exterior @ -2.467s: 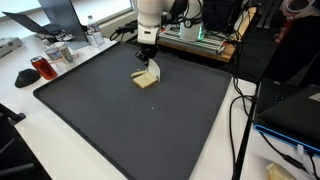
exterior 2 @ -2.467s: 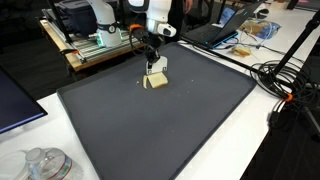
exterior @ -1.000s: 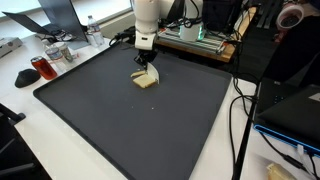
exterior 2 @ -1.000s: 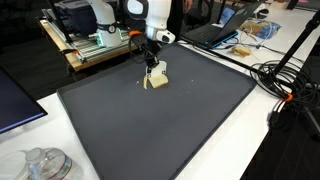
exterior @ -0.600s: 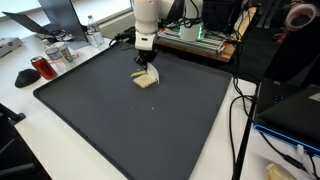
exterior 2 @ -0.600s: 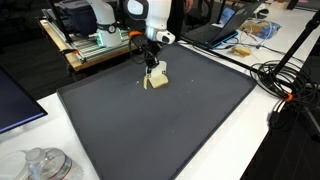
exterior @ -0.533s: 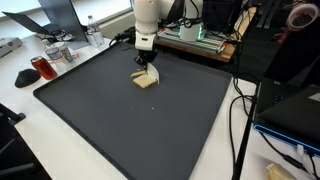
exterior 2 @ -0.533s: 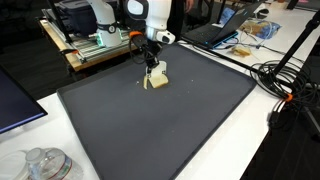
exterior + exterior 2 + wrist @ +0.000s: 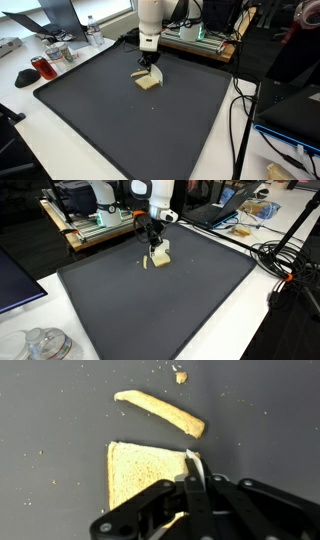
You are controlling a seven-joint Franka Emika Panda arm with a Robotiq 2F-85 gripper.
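Change: in both exterior views the arm has come down a little since half a second ago; the bread lies about where it was
Gripper (image 9: 148, 63) (image 9: 154, 242) (image 9: 190, 478): black, angular, jaws closed tight on a thin pale blade (image 9: 192, 462) that stands between them
Blade: flat and broad, its tip at the right edge of the bread
Bread (image 9: 140, 472) (image 9: 147, 81) (image 9: 158, 258): a pale, squarish slice with a soft crumb, flat on the mat, lower centre of the wrist view; upper centre of both exterior views, directly under the gripper
Crust (image 9: 160, 412): a long, slightly curved, golden strip, apart from the bread, just above it in the wrist view
Crumb (image 9: 181, 376): small brown bit near the top edge
Mat (image 9: 130, 130) (image 9: 160, 310): dark grey, matte, rectangular, dotted with fine crumbs
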